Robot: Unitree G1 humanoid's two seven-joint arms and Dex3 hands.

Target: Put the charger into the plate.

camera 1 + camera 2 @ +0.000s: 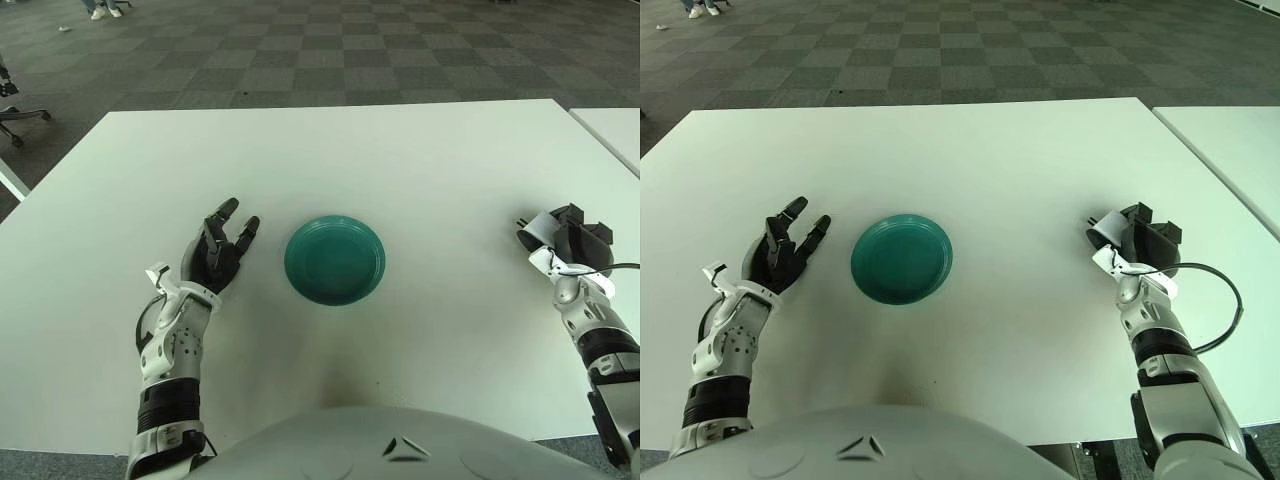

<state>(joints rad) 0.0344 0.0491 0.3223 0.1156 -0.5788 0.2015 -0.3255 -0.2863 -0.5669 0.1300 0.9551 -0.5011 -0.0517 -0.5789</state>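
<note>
A teal plate (334, 260) sits near the middle of the white table (400, 160), with nothing in it. At the far right my right hand (565, 238) is curled around a white charger (533, 232) whose prongs stick out to the left; the same charger (1102, 233) shows in the right eye view, held just above the table. My left hand (220, 245) is to the left of the plate, fingers spread and holding nothing.
A black cable (1225, 305) loops from my right wrist over the table's right side. A second white table (615, 130) stands at the far right. Checkered carpet lies beyond the far edge, with an office chair base (18, 115) at the left.
</note>
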